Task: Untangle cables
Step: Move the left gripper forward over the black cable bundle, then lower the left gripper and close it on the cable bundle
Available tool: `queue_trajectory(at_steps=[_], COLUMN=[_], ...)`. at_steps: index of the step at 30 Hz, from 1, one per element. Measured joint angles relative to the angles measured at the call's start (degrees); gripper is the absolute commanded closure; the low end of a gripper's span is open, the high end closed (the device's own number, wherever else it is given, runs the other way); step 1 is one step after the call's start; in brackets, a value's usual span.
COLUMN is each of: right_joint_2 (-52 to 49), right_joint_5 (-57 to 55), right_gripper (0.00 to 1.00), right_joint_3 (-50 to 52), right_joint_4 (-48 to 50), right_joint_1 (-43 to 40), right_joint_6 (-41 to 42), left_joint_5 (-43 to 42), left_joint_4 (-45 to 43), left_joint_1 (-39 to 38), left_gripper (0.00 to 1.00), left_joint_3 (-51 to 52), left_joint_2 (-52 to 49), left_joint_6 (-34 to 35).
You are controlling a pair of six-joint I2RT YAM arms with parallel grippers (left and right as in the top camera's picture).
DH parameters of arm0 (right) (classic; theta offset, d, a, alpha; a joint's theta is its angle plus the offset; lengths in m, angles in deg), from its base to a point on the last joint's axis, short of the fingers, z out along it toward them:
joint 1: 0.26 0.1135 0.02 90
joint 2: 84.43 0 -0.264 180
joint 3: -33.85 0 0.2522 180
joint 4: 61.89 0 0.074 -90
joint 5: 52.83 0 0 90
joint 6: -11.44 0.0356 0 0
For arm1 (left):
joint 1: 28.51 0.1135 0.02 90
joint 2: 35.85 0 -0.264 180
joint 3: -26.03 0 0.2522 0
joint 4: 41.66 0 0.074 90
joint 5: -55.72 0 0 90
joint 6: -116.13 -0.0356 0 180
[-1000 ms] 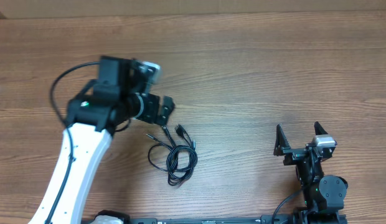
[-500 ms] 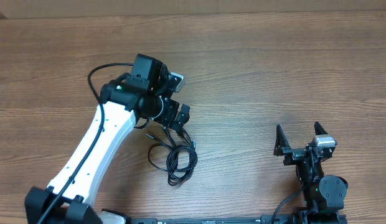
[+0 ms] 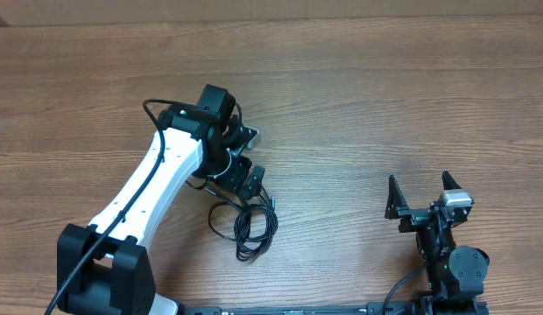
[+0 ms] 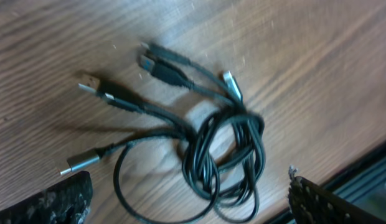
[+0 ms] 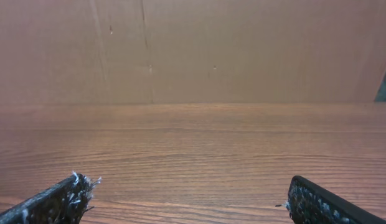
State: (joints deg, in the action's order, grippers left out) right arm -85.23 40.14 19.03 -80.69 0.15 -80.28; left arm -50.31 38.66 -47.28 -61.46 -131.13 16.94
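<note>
Several cables point(image 3: 246, 224): looped together, near centre
Left gripper point(image 3: 251, 181): jaws apart, over their far end
Right gripper point(image 3: 419, 198): jaws apart, near right

**Left arm swings over the cables**

A second ago the left arm point(image 3: 153, 188) is bent out to the left, and its gripper sits up and to the left of the cables, not over them. Now the arm reaches more to the right and closer to the near edge of the table point(image 3: 385, 96). The left gripper point(image 3: 250, 181) hangs right over the top of the cables point(image 3: 251, 229) and hides some of their plug ends from above. A big black part of the arm point(image 3: 105, 271) now shows in the bottom left corner.
</note>
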Motion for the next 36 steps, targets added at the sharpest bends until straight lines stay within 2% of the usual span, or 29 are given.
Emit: queue_trajectory(at_steps=[4,9,19,24,36], right_joint_2=[0.0,0.0,0.0,0.0,0.0], right_joint_5=[0.0,0.0,0.0,0.0,0.0], right_gripper=[0.0,0.0,0.0,0.0,0.0], right_joint_3=[0.0,0.0,0.0,0.0,0.0], right_joint_4=[0.0,0.0,0.0,0.0,0.0], right_joint_1=[0.0,0.0,0.0,0.0,0.0], right_joint_6=[0.0,0.0,0.0,0.0,0.0], left_joint_5=[0.0,0.4,-0.6,-0.9,2.0], left_joint_4=[0.4,-4.7,-3.7,-2.3,-7.7], left_joint_1=[-0.5,-0.8,-0.9,-3.4,-9.0], left_gripper=[0.01,0.0,0.0,0.0,0.01], left_joint_3=[0.0,0.0,0.0,0.3,7.6], left_joint_2=[0.0,0.0,0.0,0.0,0.0], left_joint_6=[-6.2,-10.4,-10.8,-11.0,-11.5])
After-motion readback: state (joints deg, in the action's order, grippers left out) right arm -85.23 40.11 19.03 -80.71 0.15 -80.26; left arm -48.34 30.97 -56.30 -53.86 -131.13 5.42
